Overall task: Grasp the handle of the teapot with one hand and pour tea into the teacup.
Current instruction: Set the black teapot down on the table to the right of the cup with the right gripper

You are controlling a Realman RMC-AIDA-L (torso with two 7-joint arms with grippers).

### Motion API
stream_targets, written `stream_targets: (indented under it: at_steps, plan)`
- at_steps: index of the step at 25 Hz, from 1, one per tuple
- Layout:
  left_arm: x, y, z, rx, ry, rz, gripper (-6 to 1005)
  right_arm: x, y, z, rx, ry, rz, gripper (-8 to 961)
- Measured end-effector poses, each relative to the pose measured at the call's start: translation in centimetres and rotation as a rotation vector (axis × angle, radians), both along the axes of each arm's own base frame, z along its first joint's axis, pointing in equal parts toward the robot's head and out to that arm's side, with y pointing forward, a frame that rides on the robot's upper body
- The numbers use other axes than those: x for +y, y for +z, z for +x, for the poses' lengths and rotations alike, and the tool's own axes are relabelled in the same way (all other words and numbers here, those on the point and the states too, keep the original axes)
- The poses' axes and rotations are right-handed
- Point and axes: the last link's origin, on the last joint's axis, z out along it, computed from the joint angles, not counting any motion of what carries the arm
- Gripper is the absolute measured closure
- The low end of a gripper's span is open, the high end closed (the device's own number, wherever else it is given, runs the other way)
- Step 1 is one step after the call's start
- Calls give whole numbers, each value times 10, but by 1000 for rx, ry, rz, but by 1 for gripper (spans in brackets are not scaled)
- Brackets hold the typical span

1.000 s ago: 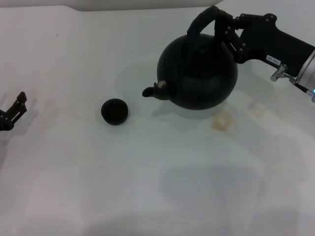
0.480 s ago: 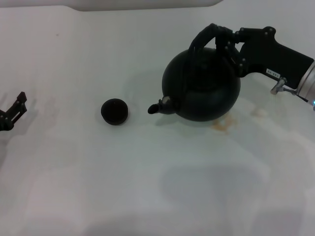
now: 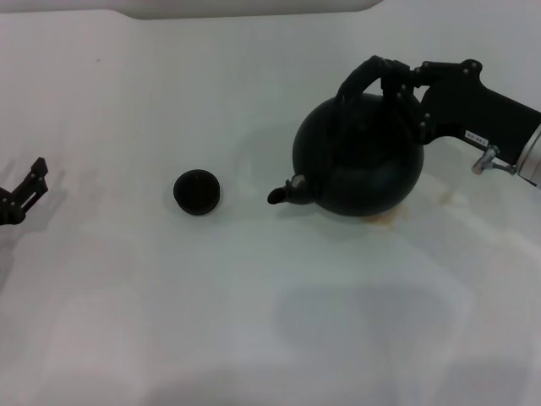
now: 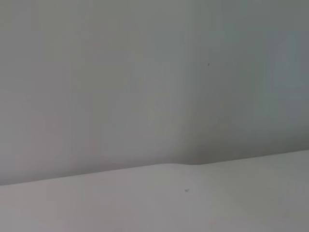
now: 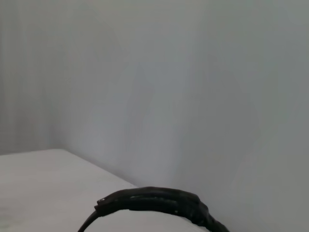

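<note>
Two arms show in your head view, and only the right one is at work. Your right pincer (image 3: 404,80) is clamped on the handle (image 3: 365,74), the black arched hoop over the teapot (image 3: 359,156). The teapot sits to the right on the white surface (image 3: 254,321), tilted a little, its short spout (image 3: 283,193) pointing left toward the teacup (image 3: 197,192). The spout tip and the cup are apart, with bare surface between them. A faint brownish stain (image 3: 385,220) lies just beside the pot's base. Your left pincer (image 3: 24,196) rests at the far left edge, fingers apart, well away from the cup. The right wrist view shows only an arc of the handle (image 5: 154,200).
</note>
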Motion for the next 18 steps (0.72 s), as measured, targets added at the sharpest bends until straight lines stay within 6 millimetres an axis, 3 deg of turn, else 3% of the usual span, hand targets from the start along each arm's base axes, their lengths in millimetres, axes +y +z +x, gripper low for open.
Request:
stream_targets:
  at_steps: [18]
  plan:
    - [0, 0, 1, -2, -8, 2, 201, -1, 0, 12, 14, -9, -1, 825]
